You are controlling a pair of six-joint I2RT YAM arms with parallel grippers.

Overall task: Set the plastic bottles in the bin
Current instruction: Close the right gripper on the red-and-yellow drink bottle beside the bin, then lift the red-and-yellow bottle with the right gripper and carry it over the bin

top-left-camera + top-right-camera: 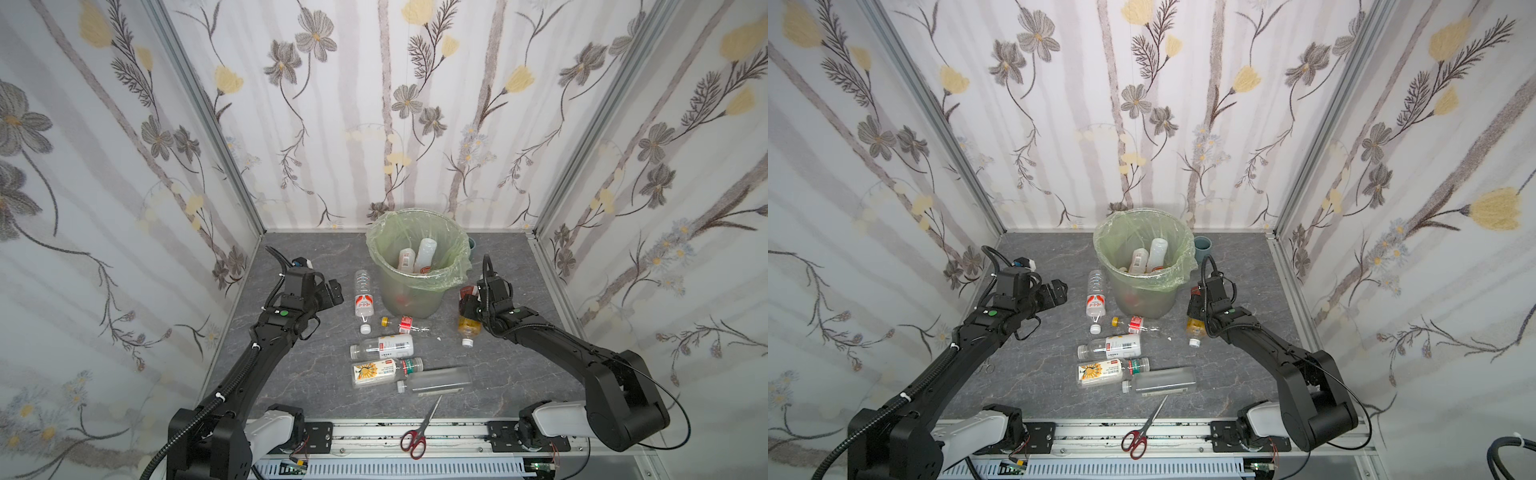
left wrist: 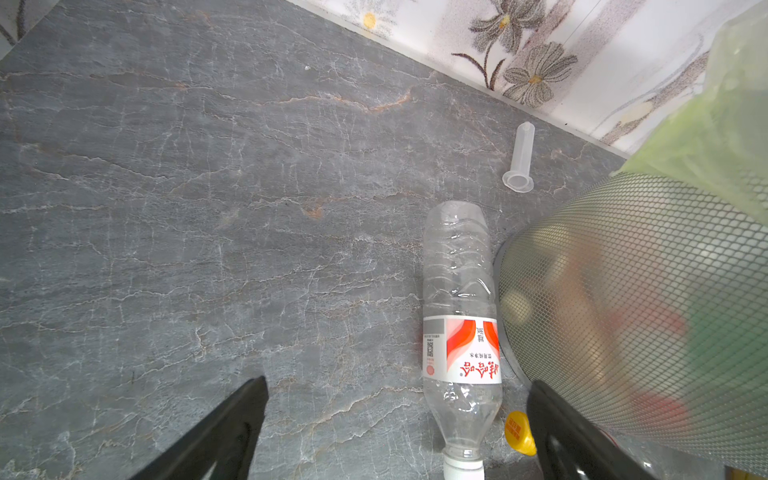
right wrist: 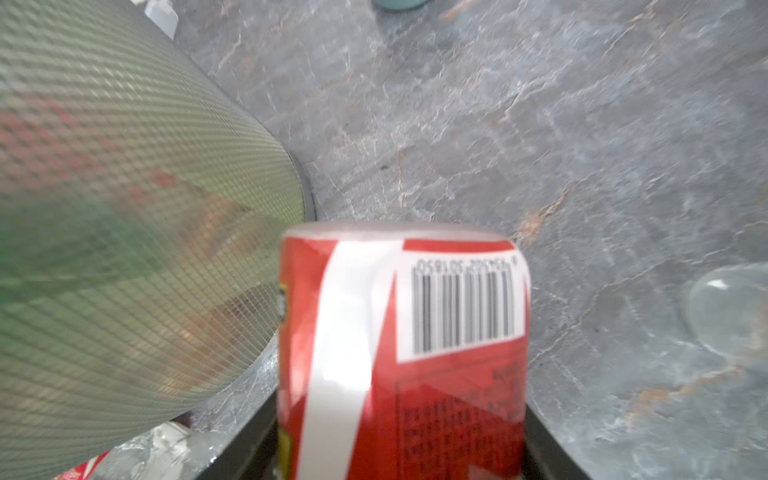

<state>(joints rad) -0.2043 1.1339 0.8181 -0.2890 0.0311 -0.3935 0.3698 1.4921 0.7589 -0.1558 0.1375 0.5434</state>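
While the grey veined bench (image 1: 291, 386) fills the lower middle of both top views, the bin (image 1: 409, 299) stands at the centre, close to the back wall, with its pale green bag folded over the rim. Two bottles (image 1: 426, 253) lean inside it, and more colour shows dimly through its wall.

The left pincer (image 1: 334, 291) hangs left of the bin with its fingers spread wide and nothing between them. Right of the bin, the right pincer (image 1: 467, 305) is closed on the amber bottle (image 1: 469, 328). The right wrist view shows the dark fingers pressed against both sides of its red label. Its white cap points toward the bottom of the frame. Whether it is clear of the bench I cannot tell.

A clear bottle (image 1: 363, 299) with a red-and-white label lies just left of the bin, cap toward the bottom of the frame, apart from the left pincer.

Lower in the middle, three more lie on their sides close together:
- a white-labelled bottle (image 1: 384, 345)
- a sunflower-labelled bottle (image 1: 374, 372) just below it
- a frosted bottle (image 1: 440, 379) at the lower right of the group

Red-handled scissors (image 1: 415, 436) lie at the bottom centre, across the bench's front edge and the metal rail. A crushed red-labelled bottle (image 1: 407, 324) sits just below the bin, with a yellow cap (image 1: 385, 320) to its left. A small teal cup (image 1: 1203, 245) peeks out behind the bin's right side.
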